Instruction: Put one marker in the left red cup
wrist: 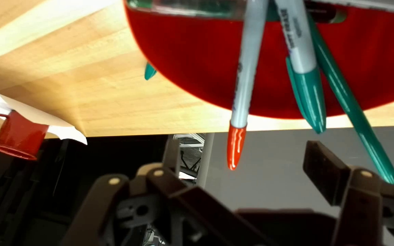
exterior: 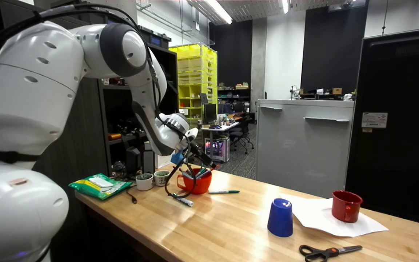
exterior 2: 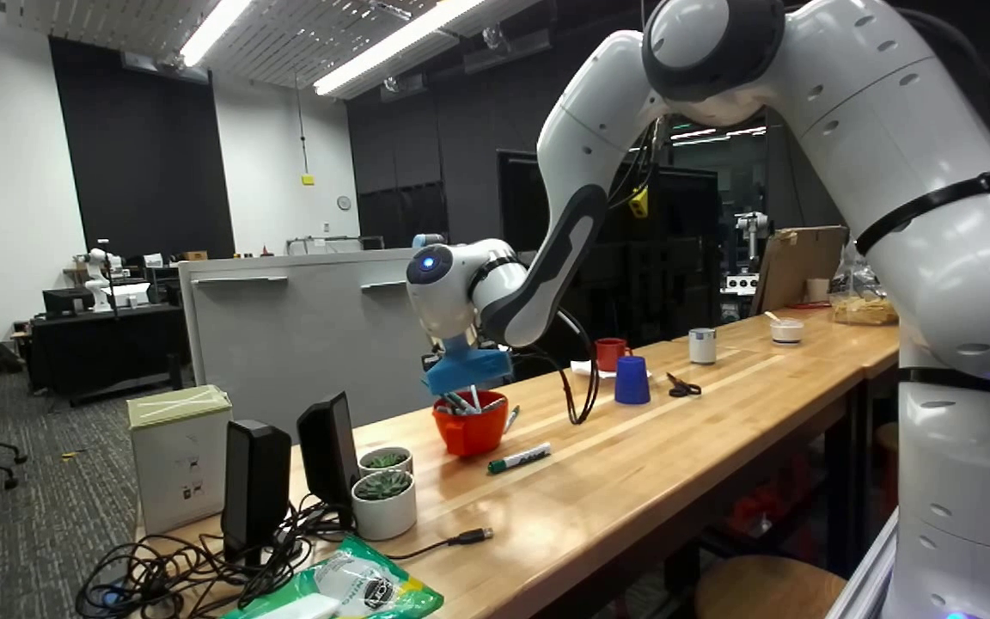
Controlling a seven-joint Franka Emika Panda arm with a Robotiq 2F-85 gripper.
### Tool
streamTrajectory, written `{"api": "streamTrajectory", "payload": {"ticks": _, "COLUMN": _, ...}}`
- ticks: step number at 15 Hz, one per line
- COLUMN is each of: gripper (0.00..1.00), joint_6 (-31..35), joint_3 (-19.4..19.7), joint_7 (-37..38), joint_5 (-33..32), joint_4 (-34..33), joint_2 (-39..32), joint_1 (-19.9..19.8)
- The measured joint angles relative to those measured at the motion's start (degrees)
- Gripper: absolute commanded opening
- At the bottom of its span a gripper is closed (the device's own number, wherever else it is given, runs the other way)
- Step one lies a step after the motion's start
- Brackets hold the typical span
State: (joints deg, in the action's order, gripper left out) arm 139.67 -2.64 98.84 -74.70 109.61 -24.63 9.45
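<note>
The left red cup is wide, bright orange-red, and holds several markers; it shows in both exterior views and fills the top of the wrist view. A red-capped marker leans out of it, its cap pointing between my fingers without touching them. Green-capped and green pens lean out beside it. My gripper is open and empty just above the cup's rim; in an exterior view it tilts over the cup. In an exterior view the fingers are mostly hidden behind blue tape.
A green-capped marker and a thicker marker lie beside the cup. A blue cup stands upside down, near a darker red mug on white paper and scissors. Potted plants and speakers stand close by.
</note>
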Motion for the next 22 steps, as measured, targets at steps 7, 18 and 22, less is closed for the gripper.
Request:
{"api": "streamTrajectory", "payload": {"ticks": 7, "gripper": 1.00, "joint_6": 0.0, "joint_3": -0.9, "joint_7": -0.1, "joint_5": 0.3, "joint_4": 1.4, "joint_2": 3.2, "joint_1": 0.0}}
{"api": "streamTrajectory", "payload": {"ticks": 18, "gripper": 1.00, "joint_6": 11.1, "joint_3": -3.0, "joint_7": -20.9, "joint_5": 24.4, "joint_4": 13.6, "joint_2": 16.0, "joint_1": -2.5}}
{"api": "streamTrajectory", "payload": {"ticks": 22, "gripper": 1.00, "joint_6": 13.8, "joint_3": -3.4, "joint_7": -37.8, "joint_5": 41.5, "joint_4": 19.4, "joint_2": 21.0, "joint_1": -2.6}}
